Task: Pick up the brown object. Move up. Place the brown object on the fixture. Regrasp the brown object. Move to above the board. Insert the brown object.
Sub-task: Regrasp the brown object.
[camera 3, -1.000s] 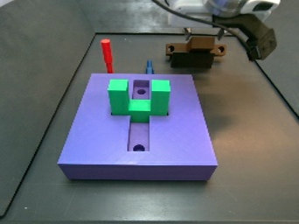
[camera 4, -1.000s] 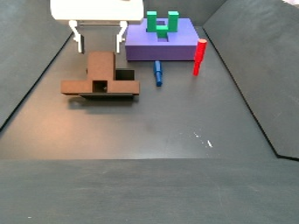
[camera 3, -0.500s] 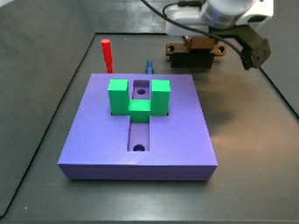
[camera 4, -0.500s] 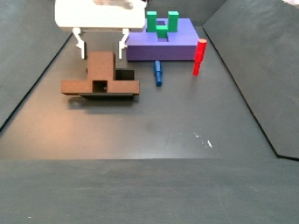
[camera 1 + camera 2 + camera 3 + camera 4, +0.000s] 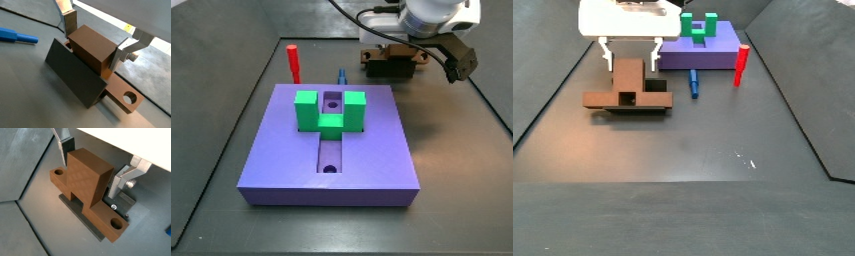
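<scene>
Jaws of the gripper (image 5: 100, 42) have sunk around the brown object (image 5: 93, 48).

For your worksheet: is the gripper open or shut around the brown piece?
Open: the gripper straddles the brown piece, gaps showing beside both fingers.

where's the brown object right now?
The brown object lies on the fixture, between the open gripper's fingers, which straddle its raised block in both wrist views. In a side view it sits beyond the board, near the blue peg.

Markings: none readable.
No text, label, brand or number is seen on any object in any view.
</scene>
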Robot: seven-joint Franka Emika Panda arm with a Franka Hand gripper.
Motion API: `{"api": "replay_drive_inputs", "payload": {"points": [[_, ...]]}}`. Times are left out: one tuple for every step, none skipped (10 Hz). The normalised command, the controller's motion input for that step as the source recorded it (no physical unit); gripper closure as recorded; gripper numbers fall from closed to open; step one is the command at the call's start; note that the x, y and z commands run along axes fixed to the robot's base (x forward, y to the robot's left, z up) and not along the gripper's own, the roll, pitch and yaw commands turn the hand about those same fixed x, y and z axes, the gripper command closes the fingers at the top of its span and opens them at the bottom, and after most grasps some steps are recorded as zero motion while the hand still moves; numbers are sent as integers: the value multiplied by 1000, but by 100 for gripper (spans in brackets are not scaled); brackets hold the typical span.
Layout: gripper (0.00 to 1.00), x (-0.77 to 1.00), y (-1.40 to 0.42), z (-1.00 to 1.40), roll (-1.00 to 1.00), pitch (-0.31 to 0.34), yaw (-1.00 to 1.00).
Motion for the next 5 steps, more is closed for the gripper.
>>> {"api": "replay_drive_inputs", "payload": {"points": [[0, 60, -77, -86, 354, 51, 209], [0, 31, -80, -69, 397, 29, 220], [0, 69, -74, -89, 366, 49, 203], [0, 63, -6, -86, 257, 23, 143], [0, 91, 0, -77, 217, 20, 97]]}}
